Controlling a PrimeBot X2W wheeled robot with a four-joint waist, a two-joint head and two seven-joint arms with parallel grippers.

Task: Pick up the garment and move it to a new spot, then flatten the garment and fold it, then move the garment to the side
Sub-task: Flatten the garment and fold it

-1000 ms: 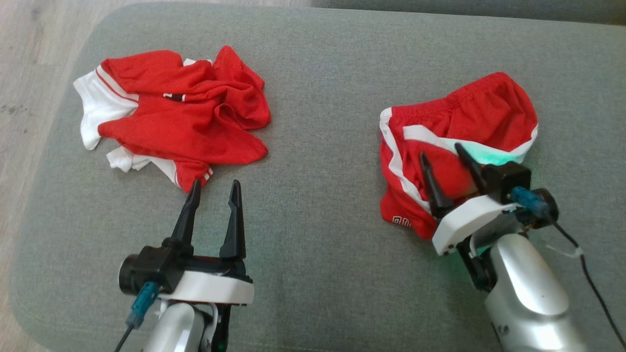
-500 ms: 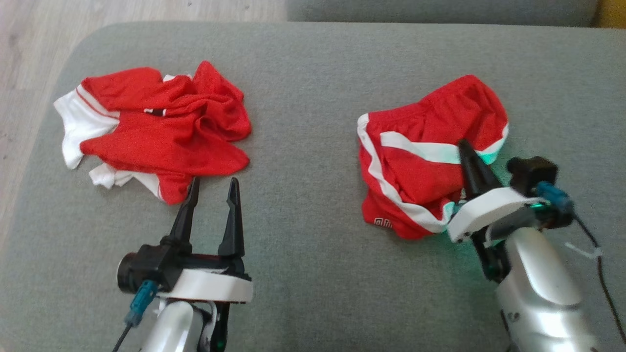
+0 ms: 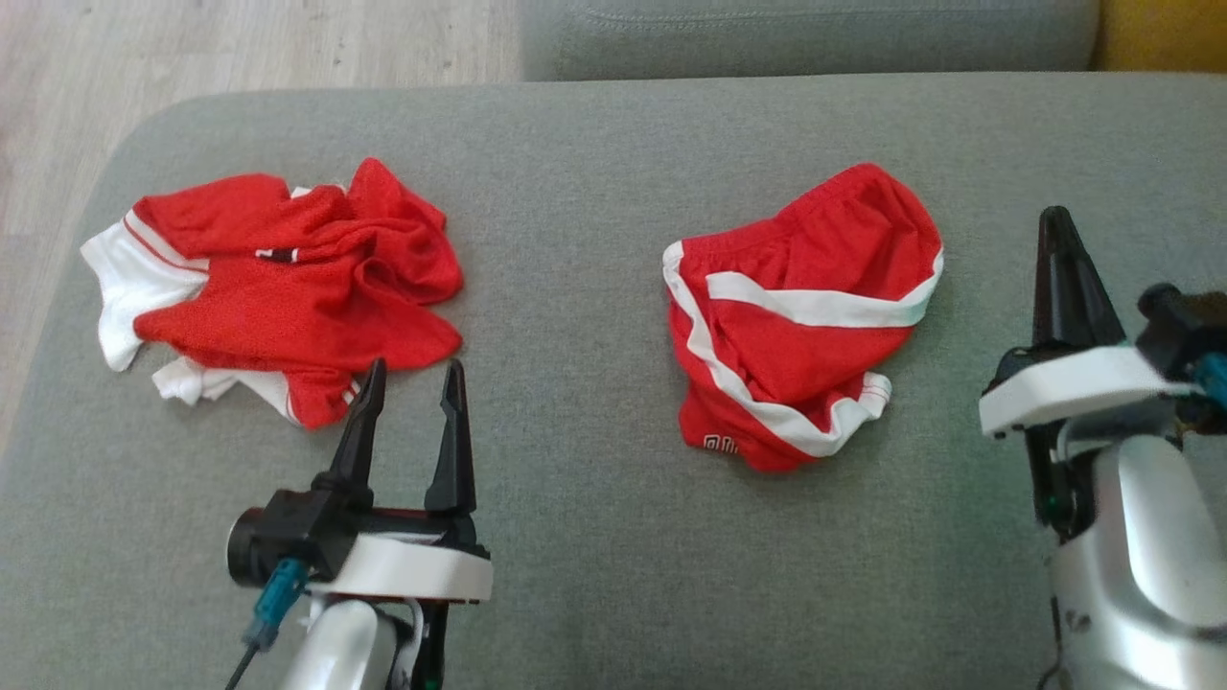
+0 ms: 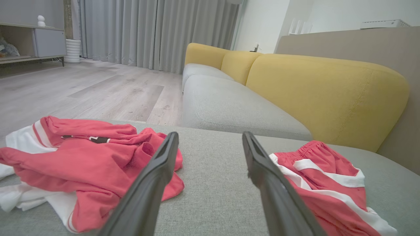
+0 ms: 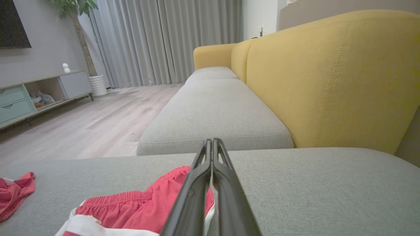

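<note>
Two crumpled garments lie on the grey cushion [image 3: 594, 537]. Red shorts with white stripes [image 3: 796, 316] [image 4: 328, 183] [image 5: 141, 209] sit at centre right. A red and white shirt [image 3: 288, 287] [image 4: 82, 157] [image 5: 13, 193] sits at the left. My left gripper [image 3: 410, 374] [image 4: 210, 136] is open and empty, its tips at the shirt's near edge. My right gripper [image 3: 1054, 216] [image 5: 212, 141] is shut on nothing, to the right of the shorts and apart from them.
The cushion's rounded left edge drops to a wooden floor [image 3: 192, 48]. Another grey seat cushion [image 3: 805, 38] [image 5: 213, 108] lies beyond the far edge. A yellow sofa back [image 5: 328, 82] [image 4: 321, 95] rises on the right. Bare cushion lies between the two garments.
The right gripper, open over the shorts a second ago, has shut and drawn off to the right with nothing in it. The shorts stay down. The head camera has tilted; the left arm has moved slightly.
</note>
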